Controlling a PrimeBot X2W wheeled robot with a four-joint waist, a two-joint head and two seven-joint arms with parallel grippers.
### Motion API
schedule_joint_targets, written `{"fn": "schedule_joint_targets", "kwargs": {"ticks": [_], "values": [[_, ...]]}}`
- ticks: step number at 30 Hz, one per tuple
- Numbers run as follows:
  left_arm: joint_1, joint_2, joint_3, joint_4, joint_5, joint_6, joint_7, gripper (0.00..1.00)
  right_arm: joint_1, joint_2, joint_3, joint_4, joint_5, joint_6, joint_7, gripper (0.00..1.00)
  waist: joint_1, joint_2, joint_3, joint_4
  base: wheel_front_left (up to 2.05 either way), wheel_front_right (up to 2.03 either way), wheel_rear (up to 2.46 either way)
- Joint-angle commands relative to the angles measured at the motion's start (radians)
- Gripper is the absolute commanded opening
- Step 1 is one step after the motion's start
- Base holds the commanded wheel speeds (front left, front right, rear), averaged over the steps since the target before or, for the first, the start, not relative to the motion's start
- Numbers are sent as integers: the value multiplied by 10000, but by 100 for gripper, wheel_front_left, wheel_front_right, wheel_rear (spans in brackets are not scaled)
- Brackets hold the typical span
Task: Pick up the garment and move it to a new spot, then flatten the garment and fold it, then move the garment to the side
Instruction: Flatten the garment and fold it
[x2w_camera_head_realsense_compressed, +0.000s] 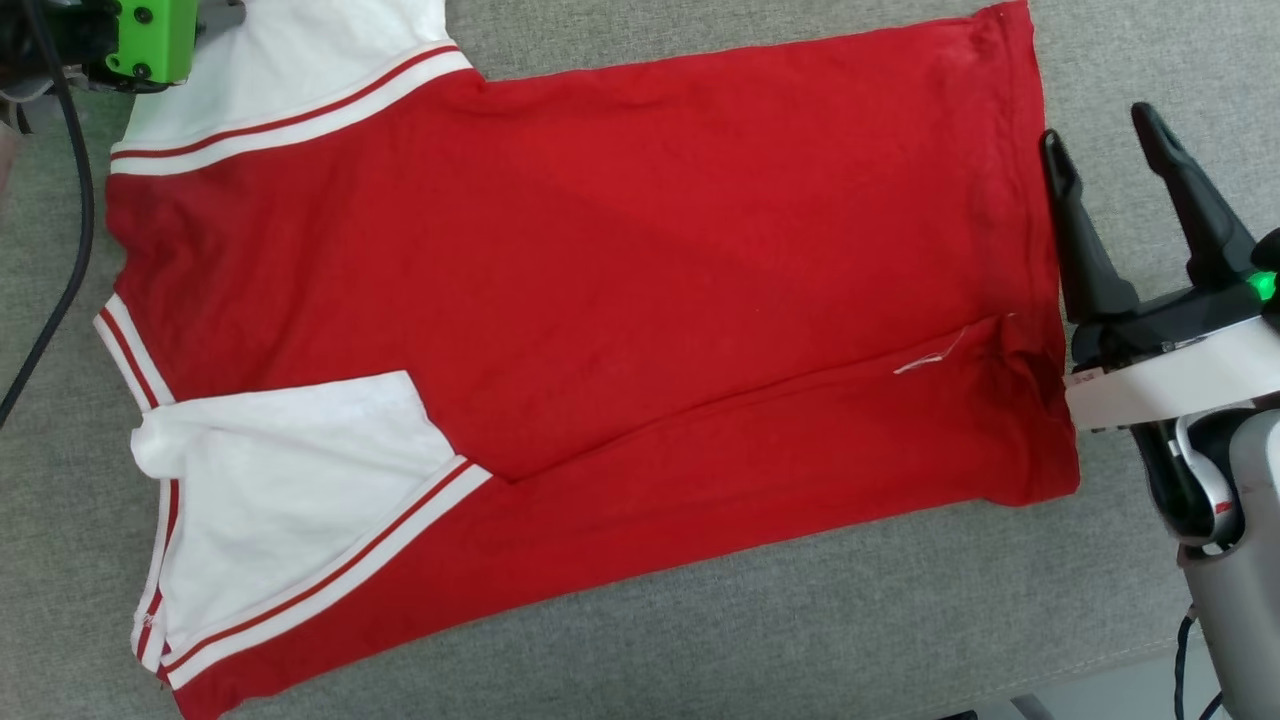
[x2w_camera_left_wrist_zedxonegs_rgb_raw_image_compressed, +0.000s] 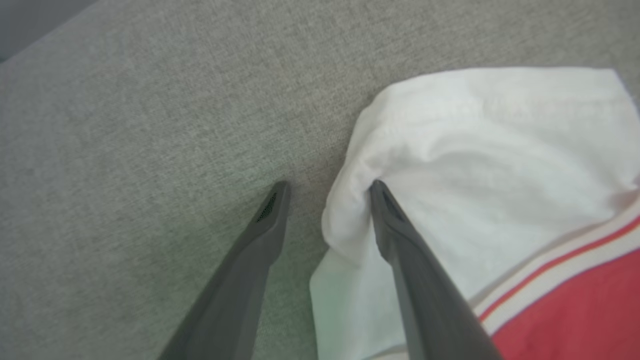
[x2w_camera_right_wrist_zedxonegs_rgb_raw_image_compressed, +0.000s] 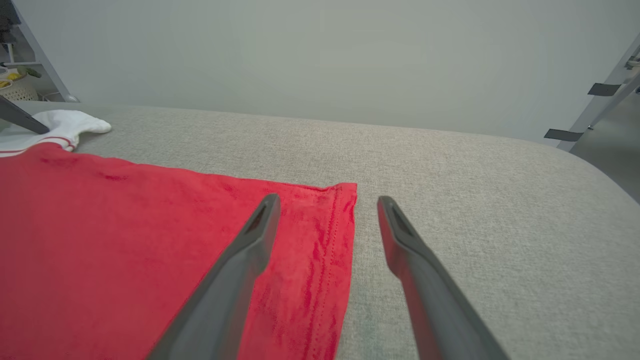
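Right end effector (x2w_camera_right_wrist_zedxonegs_rgb_raw_image_compressed: 326, 201) stands open over the hem (x2w_camera_right_wrist_zedxonegs_rgb_raw_image_compressed: 340, 240) of the red shirt (x2w_camera_head_realsense_compressed: 620, 250). Left end effector (x2w_camera_left_wrist_zedxonegs_rgb_raw_image_compressed: 329, 184) is open at its white sleeve (x2w_camera_left_wrist_zedxonegs_rgb_raw_image_compressed: 475, 165). It lies spread across the grey bench (x2w_camera_head_realsense_compressed: 800, 620); pale wall (x2w_camera_right_wrist_zedxonegs_rgb_raw_image_compressed: 320, 50) behind.

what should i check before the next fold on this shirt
1. Left gripper open, astride the far sleeve edge: ok.
2. Right gripper open, astride the hem corner: ok.
3. Cloth clamped by either gripper: not ok, both pairs of jaws stand apart.
4. Near side of the garment folded over, near sleeve turned in onto the body: ok.
5. Far sleeve flat: not ok, its edge is bunched.
6. Black cable clear of the left gripper's path: cannot tell.
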Motion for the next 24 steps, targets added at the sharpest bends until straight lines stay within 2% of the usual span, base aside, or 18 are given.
{"fn": "schedule_joint_targets", "kwargs": {"ticks": [1, 7, 11, 12, 13, 18, 24], "values": [[472, -81, -337, 234, 70, -82, -75, 0, -254, -66, -69, 6, -3, -6, -92, 100, -1, -1, -131, 109, 0, 0, 0], [562, -127, -301, -3, 123, -210, -1386, 0, -1023, -695, -500, 81, 338, -6, 142, 100, -1, -1, -758, 520, 0, 0, 0], [796, -187, -500, -470, 124, -259, -2097, 0, -1825, -1605, -455, 222, 753, -6, 981, 100, -1, -1, -1182, 878, 0, 0, 0], [878, -200, -556, -624, 117, -265, -2300, 0, -2060, -1837, -355, 297, 914, -6, 1381, 100, -1, -1, -1288, 974, 0, 0, 0], [1021, -218, -653, -932, 114, -271, -2659, 0, -2471, -2286, -68, 474, 1156, -6, 2259, 100, -1, -1, -1441, 1144, 0, 0, 0], [1363, -433, -755, -1598, 31, -276, -3530, 0, -3553, -3302, 891, 1021, 1982, -6, 4408, 100, -1, -1, -1643, 1603, 0, 0, 0], [1425, -670, -952, -2060, 204, -278, -3990, 0, -4535, -3981, 2088, 2090, 3304, -6, 7481, 100, -1, -1, -1557, 2030, 0, 0, 0]]}}
